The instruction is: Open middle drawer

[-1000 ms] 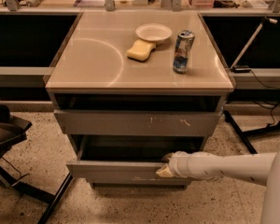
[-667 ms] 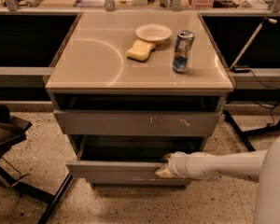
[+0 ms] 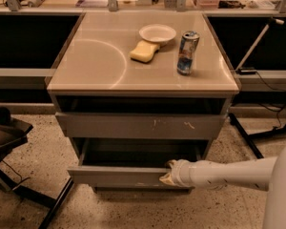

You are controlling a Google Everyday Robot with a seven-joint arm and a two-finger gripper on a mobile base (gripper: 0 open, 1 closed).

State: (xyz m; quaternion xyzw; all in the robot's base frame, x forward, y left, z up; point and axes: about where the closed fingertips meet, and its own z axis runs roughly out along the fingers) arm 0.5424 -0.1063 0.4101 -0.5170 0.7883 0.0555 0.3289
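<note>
The middle drawer (image 3: 117,177) is a wide, shallow grey drawer with a plain front. It stands pulled out partway from the cabinet, and its dark inside (image 3: 138,156) shows. Above it is a larger grey front with white scratch marks (image 3: 143,126), pulled out a little. My gripper (image 3: 168,172) sits at the top edge of the middle drawer's front, towards its right end, touching it. My white arm (image 3: 229,173) reaches in from the lower right. Whatever lies below the middle drawer is mostly hidden.
On the cabinet top (image 3: 90,61) stand a white bowl (image 3: 157,32), a yellow sponge (image 3: 144,51) and a drink can (image 3: 187,52). A dark chair base (image 3: 9,142) is at the left. Black stand legs and cables (image 3: 257,128) are at the right. The floor is speckled.
The drawer stays pulled out about the same amount and the gripper stays at its front edge. The near part of my arm has shifted slightly in the lower right corner.
</note>
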